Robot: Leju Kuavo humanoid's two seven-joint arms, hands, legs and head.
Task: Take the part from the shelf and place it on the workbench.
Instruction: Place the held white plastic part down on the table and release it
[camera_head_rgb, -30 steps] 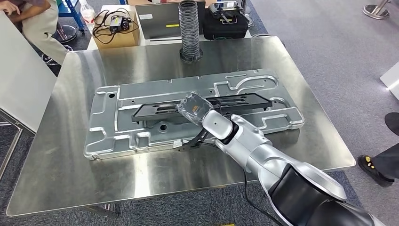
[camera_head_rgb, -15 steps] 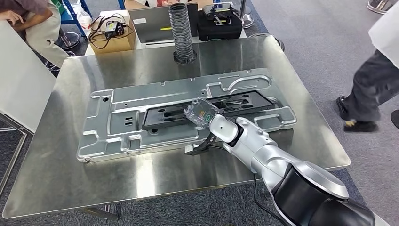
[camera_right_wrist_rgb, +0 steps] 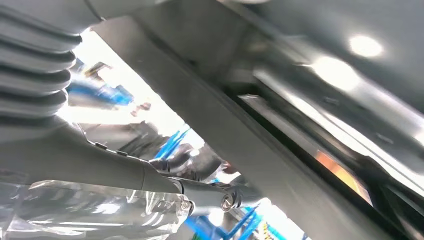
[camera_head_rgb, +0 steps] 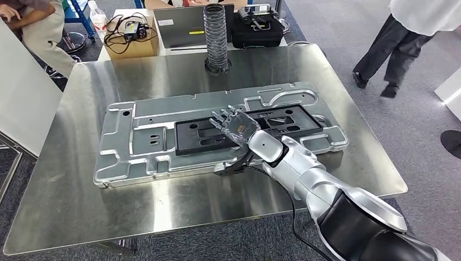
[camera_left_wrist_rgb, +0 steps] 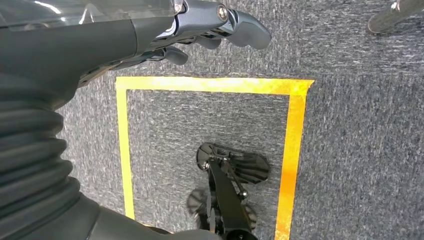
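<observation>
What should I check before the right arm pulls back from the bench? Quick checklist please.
1. Black part lies flat on the silver plate: ok.
2. Right hand has fingers spread over the part: ok.
3. Hand fully clear of the part: cannot tell, the wrist view is blurred.
4. Plate fully on the workbench: ok.
5. Left hand holds nothing, hanging over the floor: ok.
6. Person walking beyond the bench's far right corner: not ok, wait.
</observation>
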